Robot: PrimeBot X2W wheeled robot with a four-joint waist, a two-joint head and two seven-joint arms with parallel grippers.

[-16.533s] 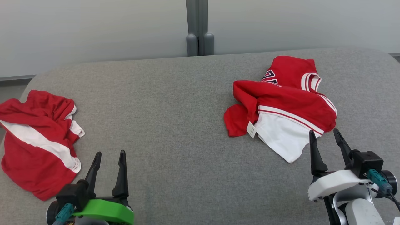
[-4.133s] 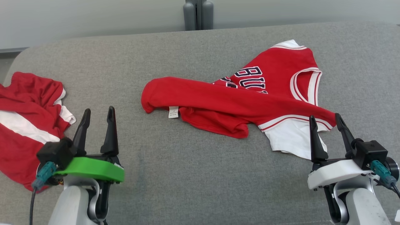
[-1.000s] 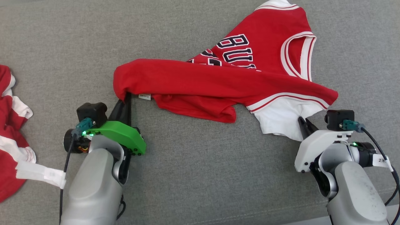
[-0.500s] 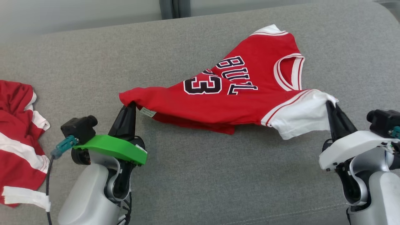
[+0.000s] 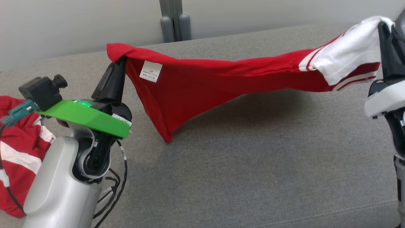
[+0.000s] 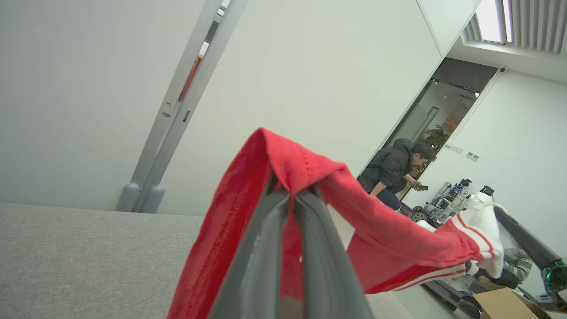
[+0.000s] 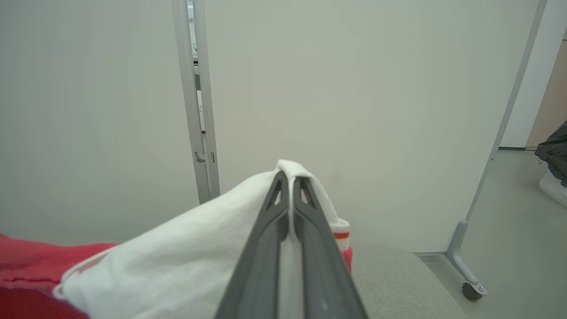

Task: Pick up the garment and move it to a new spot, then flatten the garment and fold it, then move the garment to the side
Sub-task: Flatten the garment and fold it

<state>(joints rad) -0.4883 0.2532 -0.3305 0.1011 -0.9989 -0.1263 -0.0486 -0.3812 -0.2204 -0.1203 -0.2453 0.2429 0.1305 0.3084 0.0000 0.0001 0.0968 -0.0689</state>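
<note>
The red garment (image 5: 202,82), white and red-striped at its right end, is held stretched in the air by both ends, its lower fold sagging to a point.

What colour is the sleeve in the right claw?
White sleeve with red stripes; best in head view.

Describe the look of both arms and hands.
Left hand: long dark tapered fingers, bright green bracket with a lit green light, black camera, teal connector, black cables, pale grey forearm. Right hand: dark fingers, white bracket.
</note>
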